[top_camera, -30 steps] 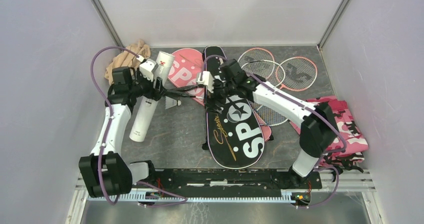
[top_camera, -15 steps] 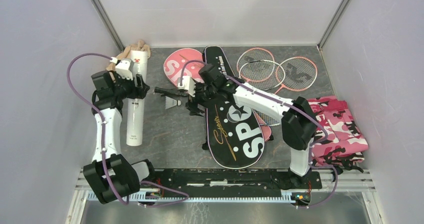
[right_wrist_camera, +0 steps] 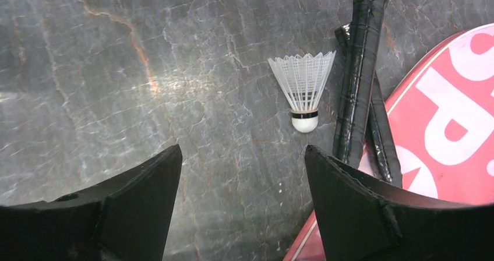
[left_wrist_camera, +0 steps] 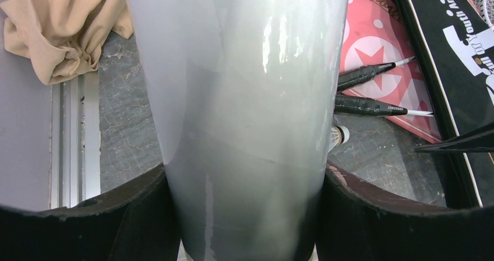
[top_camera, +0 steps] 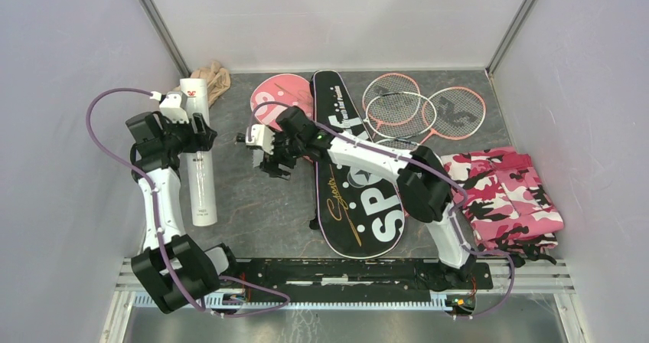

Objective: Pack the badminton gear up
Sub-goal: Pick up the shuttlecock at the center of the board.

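The left claw [top_camera: 197,135] is clamped around the white tube [top_camera: 200,190] near its middle, and in the wrist view both fingers press against its sides. The tube runs along the left side of the table [right_wrist_camera: 87,69], its far end just beside the beige cloth [top_camera: 212,76]. I cannot tell whether it is lifted. The right claw [right_wrist_camera: 242,153] is spread wide and holds nothing – only bare table shows between its fingers. A little ahead of it lies a shuttlecock [right_wrist_camera: 304,89], cork end toward the claw, just beside two black racket grips [right_wrist_camera: 356,86] that overlap the pink bag [right_wrist_camera: 448,127]. The black bag [top_camera: 360,197] lies mid-table, partly over the pink one. Three rackets [top_camera: 417,106] overlap at the far right – a camouflage cloth [top_camera: 509,197] sits nearer, by the right wall.
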You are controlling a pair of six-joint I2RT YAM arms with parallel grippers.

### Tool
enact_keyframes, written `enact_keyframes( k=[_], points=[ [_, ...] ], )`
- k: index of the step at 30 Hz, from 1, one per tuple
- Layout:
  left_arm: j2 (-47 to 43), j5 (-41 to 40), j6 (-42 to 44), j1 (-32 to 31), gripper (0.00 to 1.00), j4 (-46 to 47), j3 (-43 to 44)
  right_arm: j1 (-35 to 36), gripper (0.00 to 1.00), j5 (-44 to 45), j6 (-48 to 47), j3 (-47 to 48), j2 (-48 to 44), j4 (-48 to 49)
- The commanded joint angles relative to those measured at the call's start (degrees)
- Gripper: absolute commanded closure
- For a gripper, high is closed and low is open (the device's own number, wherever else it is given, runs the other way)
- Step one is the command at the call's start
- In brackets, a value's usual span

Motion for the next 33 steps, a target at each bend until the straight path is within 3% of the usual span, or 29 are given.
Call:
enact_keyframes(
  k=[1,16,33],
  points=[
    [-2.9,0.3,-1.9,0.4,0.98,2.1,1.1,1.4,0.17,3.9,-1.6,6.0,4.1,2.8],
    [-6.6,-0.1,-0.2,0.4,0.98,0.8,0.6,4.3,0.24,16.0,-9.0,14.3,15.6,7.2],
    [-8.8,0.2,1.6,0.4,0.98,0.6,-0.5,4.5,0.25,21.3,-12.0,16.8,20.4,11.0]
  ],
)
